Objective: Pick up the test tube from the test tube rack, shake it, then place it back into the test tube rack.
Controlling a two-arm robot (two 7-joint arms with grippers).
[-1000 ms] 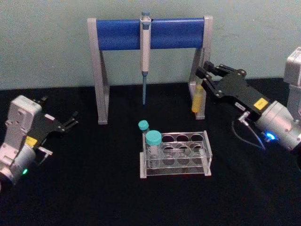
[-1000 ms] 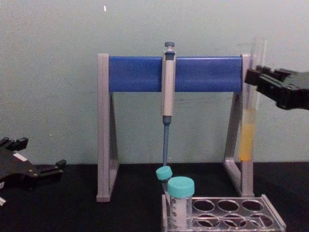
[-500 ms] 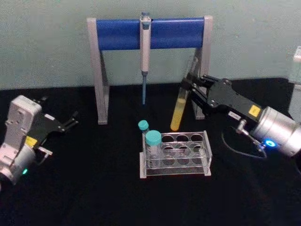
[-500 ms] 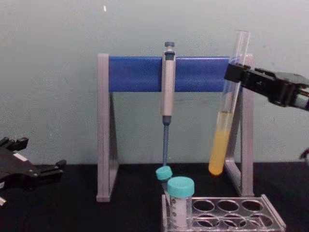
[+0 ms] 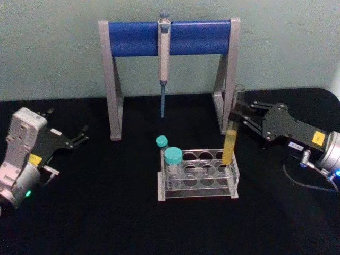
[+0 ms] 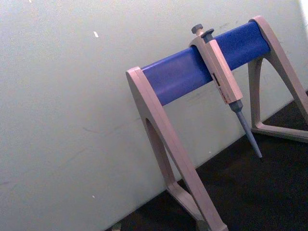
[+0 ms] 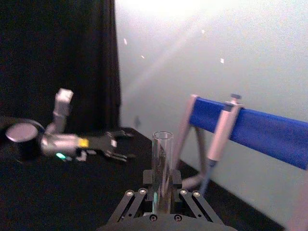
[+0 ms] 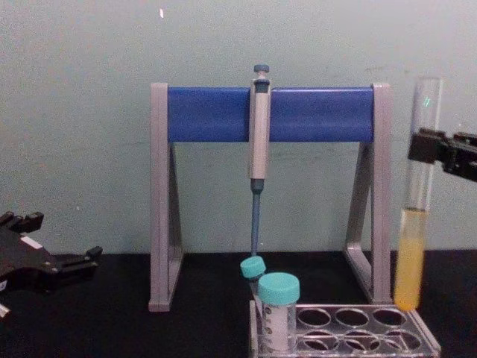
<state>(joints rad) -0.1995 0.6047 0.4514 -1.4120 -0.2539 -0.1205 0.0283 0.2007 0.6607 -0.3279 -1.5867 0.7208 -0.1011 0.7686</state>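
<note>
Two yellow stickers (image 5: 317,138) showed, one on each arm's housing, and a small white label (image 5: 295,144) sat beside the right one; none of the print was legible. The bench (image 5: 106,212) was covered in black cloth, with a pale greenish wall (image 5: 53,48) behind it, and the right wrist view showed a black curtain (image 7: 57,57) off to one side.

The right end effector (image 5: 239,113) was closed on the upper part of the test tube (image 5: 230,139), well above the yellow liquid in its lower part. The tube hung nearly upright with its round bottom at the top of the test tube rack (image 5: 199,180), over the right-hand holes. Whether it had entered a hole could not be told.

Two teal-capped vials (image 5: 173,157) stood at the rack's left end, well apart from the tube. Behind the rack rose a grey pipette stand (image 5: 196,37) with a blue crossbar, from which a pipette (image 5: 163,53) hung.

The left end effector (image 5: 68,125) rested low at the left side of the bench, its fingers spread apart and holding nothing.
</note>
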